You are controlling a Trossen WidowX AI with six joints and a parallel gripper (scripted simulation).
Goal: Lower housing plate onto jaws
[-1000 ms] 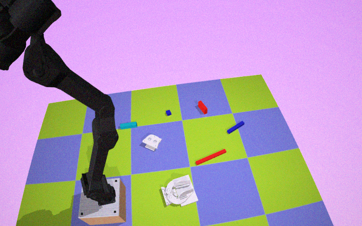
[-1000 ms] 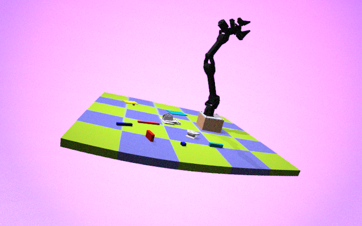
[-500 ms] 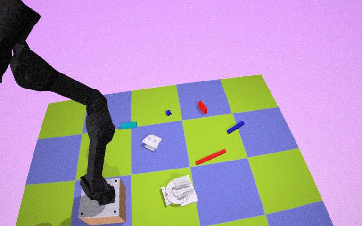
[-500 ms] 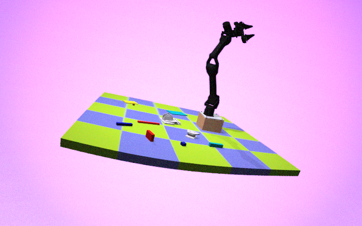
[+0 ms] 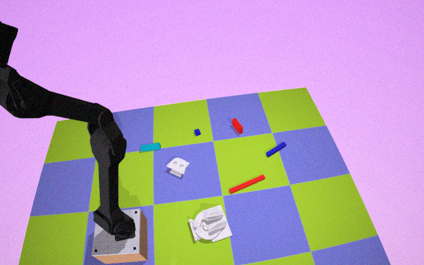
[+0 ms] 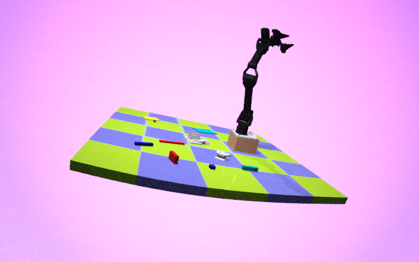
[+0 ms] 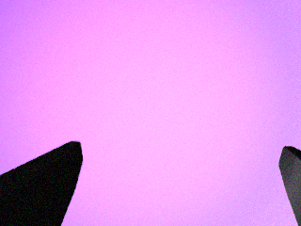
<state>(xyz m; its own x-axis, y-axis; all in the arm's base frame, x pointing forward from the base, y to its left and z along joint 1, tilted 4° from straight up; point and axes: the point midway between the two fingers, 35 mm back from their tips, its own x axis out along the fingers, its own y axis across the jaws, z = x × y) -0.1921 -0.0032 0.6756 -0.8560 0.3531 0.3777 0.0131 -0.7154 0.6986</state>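
The white housing plate (image 5: 174, 163) (image 6: 222, 153), with two round holes in its top, lies on a blue square, raised on a pale block-like part underneath. The white jaw assembly (image 5: 217, 226) (image 6: 193, 137) stands apart from it on a green square, with two ridged jaws side by side on its base. The pins and stubs are too small to make out clearly. My gripper (image 6: 291, 40) (image 7: 184, 154) is open and empty, high above the table and away from both white parts. Its fingers do not show in the top view.
A cyan block (image 5: 150, 147) (image 6: 250, 168), a small blue cube (image 5: 197, 132) (image 6: 212, 166), a red block (image 5: 237, 126) (image 6: 173, 157), a blue bar (image 5: 275, 149) (image 6: 143, 143) and a red bar (image 5: 247, 184) (image 6: 172, 142) lie around. Yellow (image 6: 150, 118) and cyan (image 6: 204, 131) flat pieces lie farther back.
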